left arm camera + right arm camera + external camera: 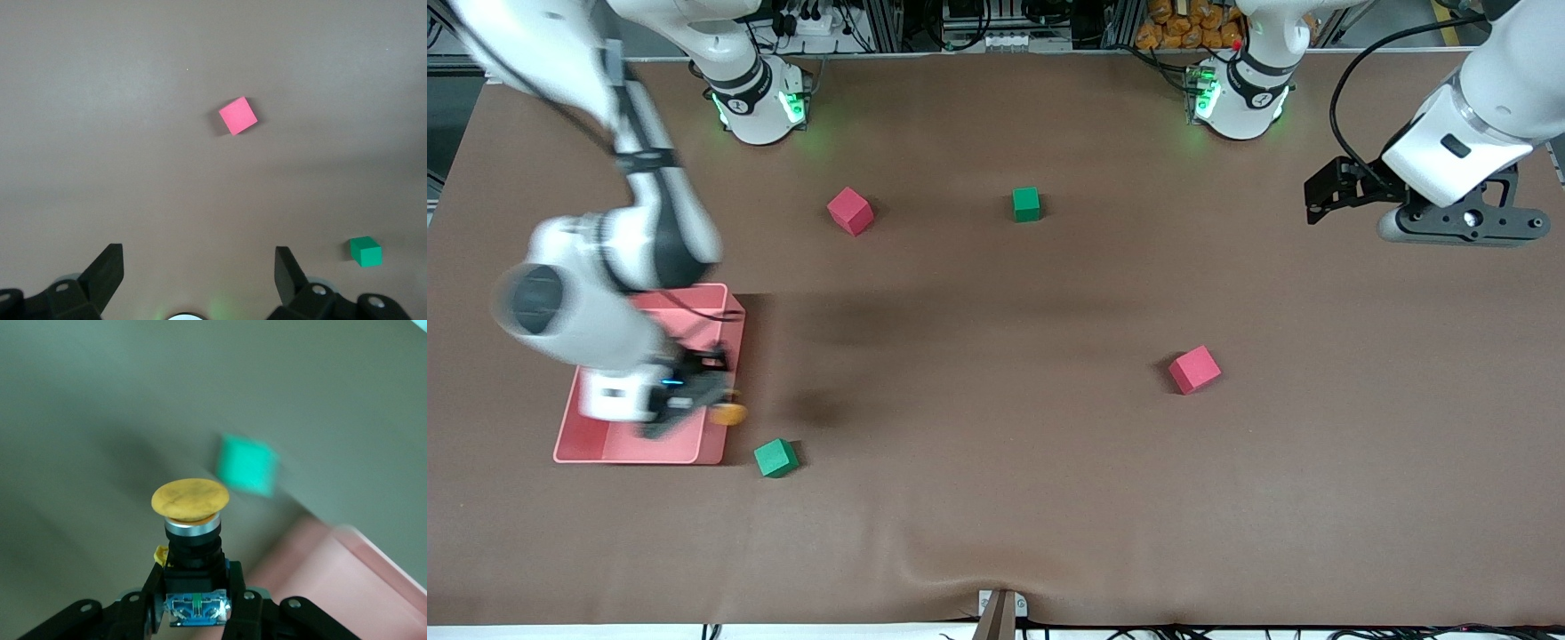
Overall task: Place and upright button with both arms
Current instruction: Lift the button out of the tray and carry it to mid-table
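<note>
Right now, front view: right hand [713, 402] over the pink tray [587, 444], at the tray's edge nearest the bench middle, clenched on the button [730, 413], whose orange cap pokes out past that edge. Carry step, by my reading: button lifted out, not yet set down. Tray sits at the right arm's end of the bench; what shows of its floor is bare, the arm hiding much of it. A green cube [775, 458] lies just beside the tray's corner, nearer the camera. Left hand [1325, 197] waits over the left arm's end of the bench.

Left wrist view: left hand [199, 270], fingers spread wide, nothing between them; bare bench and two cubes below.

Right wrist view: button [191, 520] gripped by its black body, cap pointing away from the hand. Next move likely needs a clear patch of bench and a gentle set-down, the left hand still waiting.
</note>
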Robot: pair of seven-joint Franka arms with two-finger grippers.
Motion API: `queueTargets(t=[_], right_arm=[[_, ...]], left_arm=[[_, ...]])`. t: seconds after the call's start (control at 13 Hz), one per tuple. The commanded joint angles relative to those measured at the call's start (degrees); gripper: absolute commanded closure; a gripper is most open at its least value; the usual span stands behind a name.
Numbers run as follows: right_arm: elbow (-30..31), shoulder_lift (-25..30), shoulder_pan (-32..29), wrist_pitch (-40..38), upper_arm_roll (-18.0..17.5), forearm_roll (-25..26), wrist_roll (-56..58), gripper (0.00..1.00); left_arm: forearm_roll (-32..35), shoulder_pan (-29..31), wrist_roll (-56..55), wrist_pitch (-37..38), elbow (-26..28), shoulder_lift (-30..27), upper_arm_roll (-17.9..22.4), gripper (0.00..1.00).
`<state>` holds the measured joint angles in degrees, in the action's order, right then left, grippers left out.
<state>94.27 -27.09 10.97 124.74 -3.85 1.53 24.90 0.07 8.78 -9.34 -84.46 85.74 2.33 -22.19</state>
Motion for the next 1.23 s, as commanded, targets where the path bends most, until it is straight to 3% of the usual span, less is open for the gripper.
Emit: queueTargets(t=[0.0,0.31,0.69,1.15], right_arm=[[-10.58,-8.93,10.09,-1.34,0.77,0.22,-15.26,1.0],[-17.44,-16.31,19.78,1.98,0.77,0.14,-40.4,1.0],[-23.93,-21.32,26.46,3.05,0.51,-0.48,-63.18,1.0],[-32.82,-28.79,30.69,3.4,-0.72,-3.47,-70.94,1.0]], left_arm=[[0.2,0.71,-0.59,-0.62,0.57,-0.22,-0.05,0.0],[0.2,2.29,0.2,-0.62,0.57,-0.57,0.04,0.0],[0.2,2.64,0.2,-0.97,0.57,-0.39,0.13,0.0],[0.2,2.56,0.2,-0.97,1.1,-0.39,0.05,0.0]])
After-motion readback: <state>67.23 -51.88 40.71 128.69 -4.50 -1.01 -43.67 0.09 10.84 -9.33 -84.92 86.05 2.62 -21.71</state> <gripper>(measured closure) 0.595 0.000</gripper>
